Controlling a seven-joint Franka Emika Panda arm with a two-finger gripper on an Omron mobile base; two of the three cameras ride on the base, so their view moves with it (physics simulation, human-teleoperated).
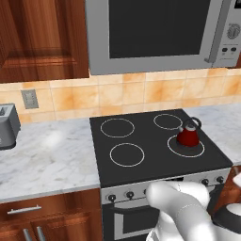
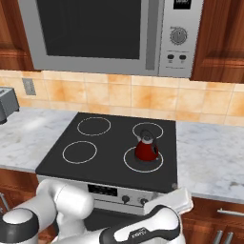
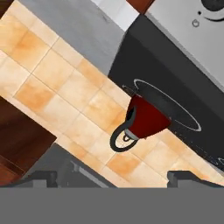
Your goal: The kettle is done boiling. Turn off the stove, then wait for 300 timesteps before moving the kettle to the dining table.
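At the far left of the left base view a grey toaster stands on the marble counter, well apart from the work. Next comes the stove, its two left rings bare, and on its front right ring sits the kettle, upright, handle arched over the lid. Along the steel front panel runs the row of knobs, with the arm low before them. In the hand view the kettle only looks tilted, the camera being turned, ahead of the fingers, which stand spread to their widest and hold nothing. My judgement: the task is at its stove-and-wait stage, the kettle not yet lifted; whether the burner is off I cannot tell. Next, the stove must be turned off and the wait finished before the spread fingers close over the handle.
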